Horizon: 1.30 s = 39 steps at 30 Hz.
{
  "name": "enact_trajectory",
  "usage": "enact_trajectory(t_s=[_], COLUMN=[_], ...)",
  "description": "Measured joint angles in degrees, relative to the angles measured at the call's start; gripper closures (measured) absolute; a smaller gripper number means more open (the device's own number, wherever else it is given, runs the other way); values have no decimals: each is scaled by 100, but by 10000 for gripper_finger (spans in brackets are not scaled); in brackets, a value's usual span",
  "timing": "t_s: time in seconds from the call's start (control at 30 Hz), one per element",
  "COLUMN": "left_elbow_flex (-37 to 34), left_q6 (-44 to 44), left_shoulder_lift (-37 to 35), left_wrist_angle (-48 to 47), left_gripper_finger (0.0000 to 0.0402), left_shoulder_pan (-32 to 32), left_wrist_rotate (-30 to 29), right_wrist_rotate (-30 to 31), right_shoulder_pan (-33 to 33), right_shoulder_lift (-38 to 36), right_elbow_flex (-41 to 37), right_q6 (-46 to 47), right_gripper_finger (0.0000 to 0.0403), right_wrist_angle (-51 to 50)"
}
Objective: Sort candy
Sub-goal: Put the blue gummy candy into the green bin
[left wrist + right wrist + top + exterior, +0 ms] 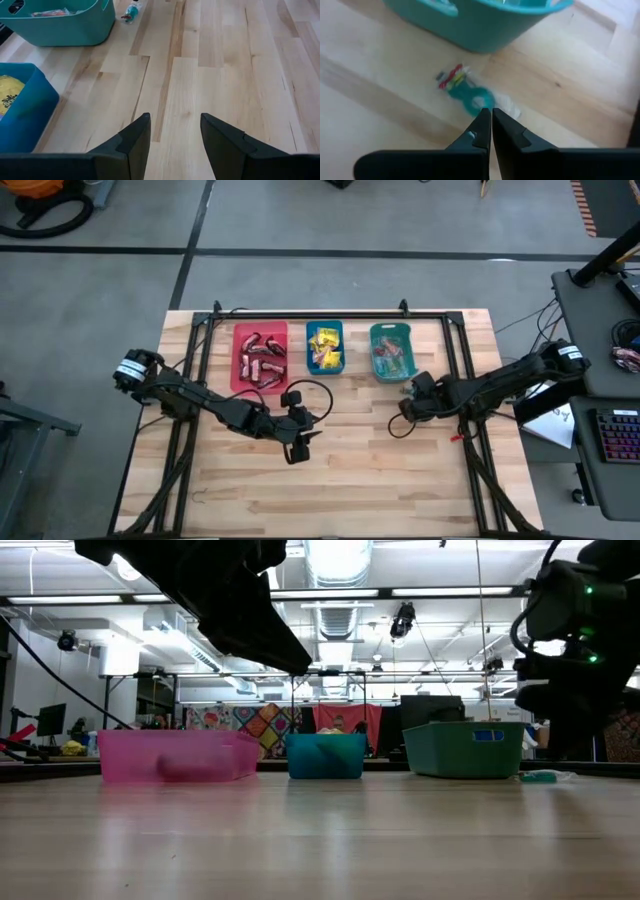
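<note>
A small teal twist-wrapped candy [470, 96] with a red-and-yellow end lies flat on the wooden table, just in front of the teal bin [485, 25]. It also shows in the low view as the candy [541, 776] and far off in the left wrist view as the candy [131, 12]. My right gripper [491, 116] is shut, pointing steeply down, its tips right at the candy's near edge. My left gripper [175, 132] stands open over bare table near the middle [297, 442], holding nothing. Red-brown bars fill the red bin [260, 357], and yellow packets the blue bin [325, 347]. My right gripper comes at the teal candy from above, slanting toward the teal bin, with its shut fingertips [484, 119] at the clear wrapper end [506, 107]. The candy lies flat on the table. I cannot tell whether the tips touch it.
The red, blue and teal bins [390, 352] stand in a row along the far side. A black frame [330, 315] runs behind them and down both sides. Bare wood [330, 490] lies toward the near edge. A desk with a keyboard [615, 435] stands right of the table.
</note>
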Motion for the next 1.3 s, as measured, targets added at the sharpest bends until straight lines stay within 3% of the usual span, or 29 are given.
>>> enact_trajectory(t_s=[0.3,0.63,0.73,0.97,1.07,1.17,1.3], left_elbow_flex=[0,0,0,0,0,0,0], left_q6=[2,2,3,2,4,4,4], left_shoulder_lift=[0,0,0,0,0,0,0], left_wrist_angle=[0,0,1,0,9,10,9], left_gripper_finger=[244,244,244,244,244,244,244], left_shoulder_pan=[0,0,0,2,0,1,0], left_wrist_rotate=[0,0,0,0,0,0,0], right_wrist_rotate=[297,332,82,-1262,-1366,-1460,-1821], right_shoulder_pan=[0,0,28,443,649,766,936], right_shoulder_lift=[52,50,42,55,55,55,55], right_elbow_flex=[-291,-936,-950,-294,122,459,761], right_q6=[-48,-79,-293,-629,-747,-1509,-3823], right_gripper_finger=[394,394,394,394,394,394,391], right_wrist_angle=[283,1426,1680,1738,1780,1740,1735])
